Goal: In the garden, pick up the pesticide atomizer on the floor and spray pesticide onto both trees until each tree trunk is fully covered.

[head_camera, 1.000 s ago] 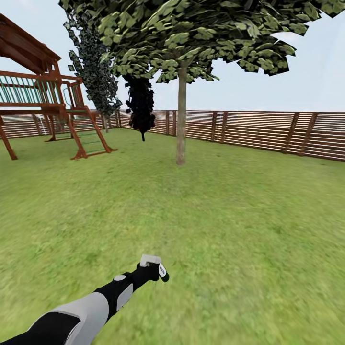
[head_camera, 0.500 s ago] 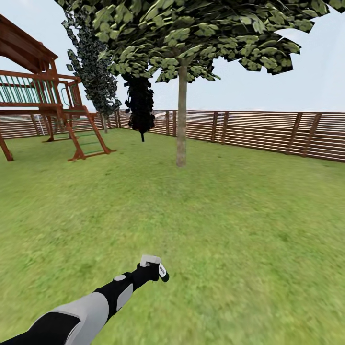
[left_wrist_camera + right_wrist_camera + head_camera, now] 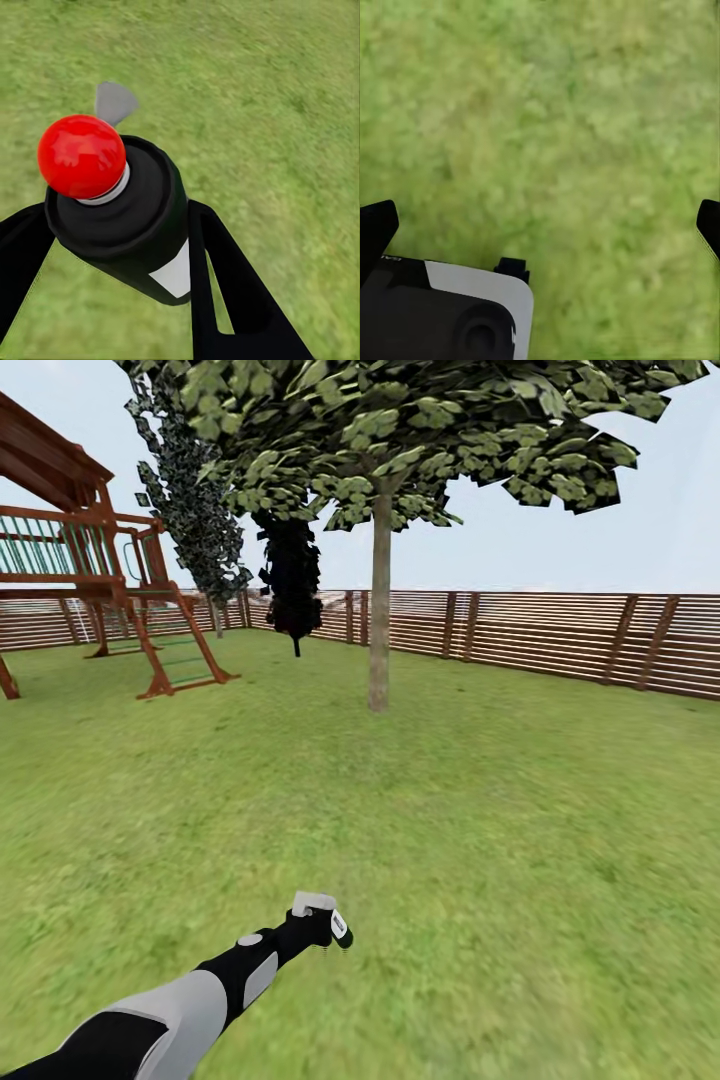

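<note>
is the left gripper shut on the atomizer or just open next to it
Shut on it: in the left wrist view the black fingers press both sides of the pesticide atomizer, held above the grass.

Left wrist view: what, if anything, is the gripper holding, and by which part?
The left gripper holds the pesticide atomizer by its dark bottle body, one of the fingers on each side. The right gripper is open over the grass.

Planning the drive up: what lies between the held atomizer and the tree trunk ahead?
In the head view, bare grass lawn lies between the atomizer in the left pincer and the tree trunk.
</note>
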